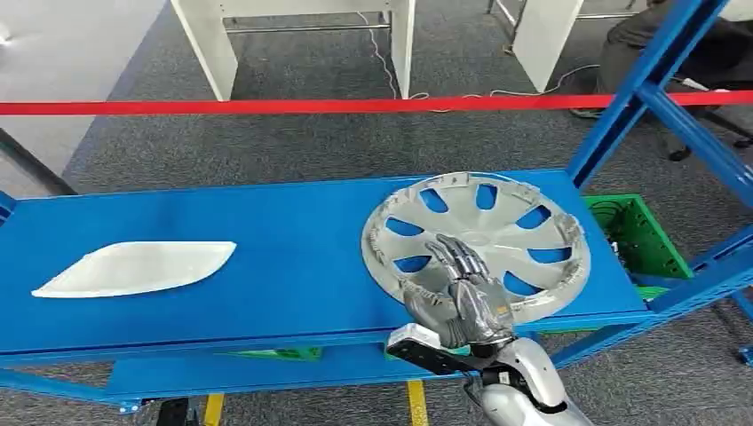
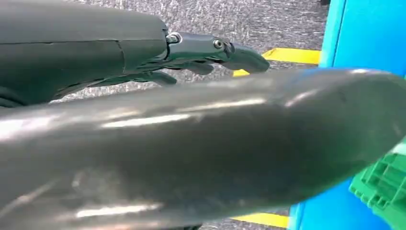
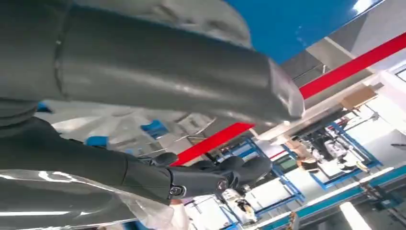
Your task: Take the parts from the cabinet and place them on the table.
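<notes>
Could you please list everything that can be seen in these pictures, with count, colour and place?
Round silver plastic hubcap: one, silver-grey, right part of the blue shelf, tilted, under the right robot hand.
Flat white leaf-shaped plastic part: one, white, left part of the shelf.
Blue metal shelf: one, blue, across the middle.
Green plastic crates: several, green, one just past the shelf's right end, others on the lower level under the shelf.
Red barrier tape: one, red, stretched behind the shelf.
White table legs: several, white, on the grey carpet behind.
Right robot hand: one, silver and dark, on the hubcap's near rim.
Left robot hand: one, dark grey, over carpet beside the shelf.
</notes>
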### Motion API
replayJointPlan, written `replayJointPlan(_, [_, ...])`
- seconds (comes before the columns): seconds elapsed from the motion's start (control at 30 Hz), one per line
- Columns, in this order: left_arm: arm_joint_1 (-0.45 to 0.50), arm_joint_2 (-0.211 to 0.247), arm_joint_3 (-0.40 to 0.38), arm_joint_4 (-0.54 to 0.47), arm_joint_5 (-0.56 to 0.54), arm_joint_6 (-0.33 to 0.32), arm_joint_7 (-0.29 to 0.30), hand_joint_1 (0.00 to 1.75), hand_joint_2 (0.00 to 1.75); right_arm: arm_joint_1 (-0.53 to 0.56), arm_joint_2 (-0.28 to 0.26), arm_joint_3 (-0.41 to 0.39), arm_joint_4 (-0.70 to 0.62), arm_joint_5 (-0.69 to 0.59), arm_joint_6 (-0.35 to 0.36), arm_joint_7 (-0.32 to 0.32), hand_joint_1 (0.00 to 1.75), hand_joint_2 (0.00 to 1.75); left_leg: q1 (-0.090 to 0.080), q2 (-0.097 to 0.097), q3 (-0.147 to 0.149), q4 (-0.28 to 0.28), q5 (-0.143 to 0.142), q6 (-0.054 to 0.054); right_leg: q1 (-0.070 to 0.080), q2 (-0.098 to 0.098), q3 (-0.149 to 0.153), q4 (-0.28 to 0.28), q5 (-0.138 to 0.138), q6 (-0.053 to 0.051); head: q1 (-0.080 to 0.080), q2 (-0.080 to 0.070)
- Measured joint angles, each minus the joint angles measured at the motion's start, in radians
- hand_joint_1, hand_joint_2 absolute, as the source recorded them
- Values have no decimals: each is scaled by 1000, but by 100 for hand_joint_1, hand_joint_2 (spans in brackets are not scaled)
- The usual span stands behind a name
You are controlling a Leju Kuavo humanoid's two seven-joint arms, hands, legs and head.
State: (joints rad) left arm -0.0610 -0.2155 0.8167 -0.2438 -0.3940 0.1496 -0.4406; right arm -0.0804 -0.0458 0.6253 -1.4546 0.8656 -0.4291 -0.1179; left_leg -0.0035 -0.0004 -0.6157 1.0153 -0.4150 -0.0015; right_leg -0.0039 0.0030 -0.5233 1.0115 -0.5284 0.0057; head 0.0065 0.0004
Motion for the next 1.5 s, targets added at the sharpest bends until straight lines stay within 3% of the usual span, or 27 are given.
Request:
replayJointPlan(0.07, [0,2,0,0,-1,-3,0,0,0,-1,0,-2,0,-6,3,-2,0,0,2,-1,-3,3,-1,-10,-8,-3,-4,-8,17,-11,1,0])
replayJointPlan(0.13, [0,3,0,0,-2,-8,0,0,0,-3,0,-4,0,-16,7,-3,0,0,5,-2,-29,82,-85,-23,-8,-7,-15,-7,29,-23,-6,0])
replayJointPlan(0.2, [0,4,1,0,-8,-11,0,0,0,-2,0,-11,2,-19,11,-5,0,0,9,-2,-80,246,-178,-30,-6,-9,-33,-5,40,-24,-6,0])
replayJointPlan(0.23, [0,4,0,0,-8,-12,1,0,0,-2,0,-14,3,-20,11,-5,0,0,9,-2,-91,299,-201,-31,-5,-9,-43,-3,47,-24,-7,0])
replayJointPlan(0.3, [0,4,1,0,-8,-13,3,0,0,-1,0,-18,4,-21,12,-6,0,0,9,-2,-49,259,-174,-29,-5,-9,-62,1,57,-23,-7,0])
replayJointPlan(0.37, [-1,5,1,0,-8,-13,3,0,0,-2,0,-20,4,-21,12,-6,0,0,8,-2,63,83,-107,-19,-5,-7,-73,3,67,-17,-7,0])
replayJointPlan(0.4, [-3,6,1,0,-8,-13,3,0,0,-2,0,-20,4,-21,12,-7,0,0,7,-3,110,4,-99,-12,-5,-7,-74,3,71,-14,-6,0])
replayJointPlan(0.57, [-5,6,2,0,-10,-3,4,0,0,-1,0,-22,4,-21,12,-9,0,0,-1,-2,99,-29,-80,18,-5,-8,-91,1,92,18,-6,0])
replayJointPlan(0.6, [-6,5,2,0,-11,1,5,0,0,0,0,-25,4,-21,12,-9,0,0,2,2,96,-32,-72,25,-7,-5,-108,17,68,21,-4,0])
replayJointPlan(0.63, [-8,6,2,0,-12,2,5,0,0,-1,0,-27,4,-21,12,-9,0,0,3,2,87,-32,-65,35,-7,-4,-125,66,16,24,-1,0])
replayJointPlan(0.7, [-8,5,2,0,-13,1,8,0,0,2,0,-29,5,-23,13,-9,0,0,1,2,67,-31,-50,38,-8,-5,-178,224,-80,28,-1,0])
replayJointPlan(0.73, [-7,5,2,0,-13,-2,8,0,0,6,0,-32,5,-23,12,-8,0,0,0,3,57,-30,-44,38,-8,-5,-196,284,-103,30,0,0])
replayJointPlan(0.77, [-7,5,3,0,-13,-4,8,0,0,12,-2,-39,5,-21,12,-6,0,0,0,3,49,-30,-39,37,-8,-5,-194,304,-102,31,-1,0])
replayJointPlan(0.8, [-6,5,3,0,-13,-7,8,0,0,17,-9,-48,5,-12,11,3,0,0,0,3,42,-29,-33,36,-8,-5,-164,274,-79,31,-1,0])
replayJointPlan(0.9, [-4,6,6,1,-13,-14,10,0,0,24,-40,-80,-3,13,13,25,0,0,0,3,34,-23,-26,29,-8,-8,6,20,6,27,0,0])
replayJointPlan(0.93, [-3,6,8,1,-13,-16,10,0,0,27,-53,-94,-9,17,18,28,0,0,-6,2,29,-20,-25,24,-4,-8,40,-19,-10,26,0,0])
replayJointPlan(1.03, [-1,7,9,1,-19,-20,11,0,0,48,-88,-155,-26,23,45,21,0,0,-6,2,26,-16,-15,9,-5,-3,32,-25,-11,16,-3,0])
replayJointPlan(1.07, [-1,7,10,1,-19,-20,11,0,0,55,-101,-173,-31,23,49,19,0,0,-7,2,26,-14,-14,5,-7,-4,28,-29,-6,6,-1,0])
replayJointPlan(1.1, [0,10,10,1,-19,-21,11,0,0,56,-105,-184,-34,23,51,19,0,175,-3,1,22,-7,-24,0,-12,-6,32,-33,1,-4,-1,0])
replayJointPlan(1.17, [1,11,10,1,-23,-28,13,0,0,56,-121,-209,-39,22,64,23,0,175,1,1,-19,103,-110,-13,-11,-5,25,-33,7,-14,-7,0])
replayJointPlan(1.2, [1,12,10,1,-27,-33,13,0,0,61,-135,-223,-39,17,77,27,0,175,3,1,-55,196,-155,-17,-10,-5,22,-32,8,-15,-7,0])
replayJointPlan(1.23, [1,12,10,2,-30,-36,13,0,0,67,-147,-236,-39,8,92,31,0,0,4,1,-82,268,-182,-19,-9,-7,19,-30,9,-15,-7,0])
replayJointPlan(1.27, [2,12,10,2,-31,-41,15,0,0,69,-158,-253,-38,-3,106,31,0,0,4,1,-92,302,-185,-20,-9,-8,17,-29,9,-15,-7,0])
replayJointPlan(1.3, [2,13,10,2,-34,-43,16,0,0,70,-175,-276,-35,-16,118,31,0,175,5,1,-81,289,-163,-18,-9,-8,16,-27,10,-15,-7,0])
replayJointPlan(1.4, [2,16,10,2,-42,-49,16,0,0,63,-222,-351,-20,-37,159,17,0,175,4,-1,35,58,-35,-2,-8,-8,20,-24,7,-10,-7,0])
replayJointPlan(1.43, [1,18,10,2,-43,-50,16,0,0,62,-235,-376,-11,-39,168,10,0,175,-1,-3,62,21,-53,5,-5,-8,16,-24,6,-6,-5,0])
replayJointPlan(1.5, [0,19,10,2,-44,-52,16,0,0,61,-258,-417,1,-42,180,2,0,175,-4,-3,60,3,-50,8,-6,-6,11,-23,11,6,-6,0])
